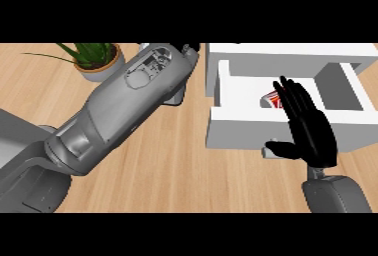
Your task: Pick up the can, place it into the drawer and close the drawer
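inside the open white box-shaped drawer (347, 92) lies the red and white metal can (271, 100), partly hidden behind the black right hand (314, 135), fingers straight and apart. left hand's (190, 48) fingers: cannot tell.

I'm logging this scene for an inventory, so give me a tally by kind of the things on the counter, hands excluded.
Cans: 1, the red can inside the open drawer, partly hidden by the right hand
Drawer units: 1, the white drawer
Potted plants: 1, the potted plant
Total: 3
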Tool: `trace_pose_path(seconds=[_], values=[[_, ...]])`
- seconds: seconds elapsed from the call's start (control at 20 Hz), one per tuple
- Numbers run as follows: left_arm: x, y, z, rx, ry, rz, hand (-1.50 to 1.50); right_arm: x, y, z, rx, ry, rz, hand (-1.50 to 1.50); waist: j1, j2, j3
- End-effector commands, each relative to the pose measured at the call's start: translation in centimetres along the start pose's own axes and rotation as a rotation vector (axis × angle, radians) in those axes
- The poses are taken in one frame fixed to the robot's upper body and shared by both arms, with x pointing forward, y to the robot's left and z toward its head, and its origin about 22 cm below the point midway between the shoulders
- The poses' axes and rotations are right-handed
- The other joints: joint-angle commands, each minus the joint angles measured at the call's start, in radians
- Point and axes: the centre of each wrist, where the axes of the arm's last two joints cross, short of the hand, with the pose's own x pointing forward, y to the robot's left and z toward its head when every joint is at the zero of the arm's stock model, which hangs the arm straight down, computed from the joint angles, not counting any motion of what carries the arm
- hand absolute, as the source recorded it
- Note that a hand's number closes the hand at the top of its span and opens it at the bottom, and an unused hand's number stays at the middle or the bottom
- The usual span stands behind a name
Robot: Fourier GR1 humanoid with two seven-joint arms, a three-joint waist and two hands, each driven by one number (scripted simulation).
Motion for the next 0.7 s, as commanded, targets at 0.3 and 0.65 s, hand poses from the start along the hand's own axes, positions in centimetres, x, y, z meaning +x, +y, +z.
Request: trace_pose_path(seconds=[0.3, 0.65], values=[[0.1, 4.9, -0.1, -0.009, 0.001, -0.014, -1.5, -3.0, 4.6, -3.6, 0.018, 0.063, 0.085, -1.5, 0.03, 0.011, 0.007], [0.5, 8.2, 0.2, -0.036, 0.028, -0.014, -1.5, -3.7, 6.9, -4.5, -0.005, 0.081, 0.145, -1.5, 0.057, 0.012, 0.007]])
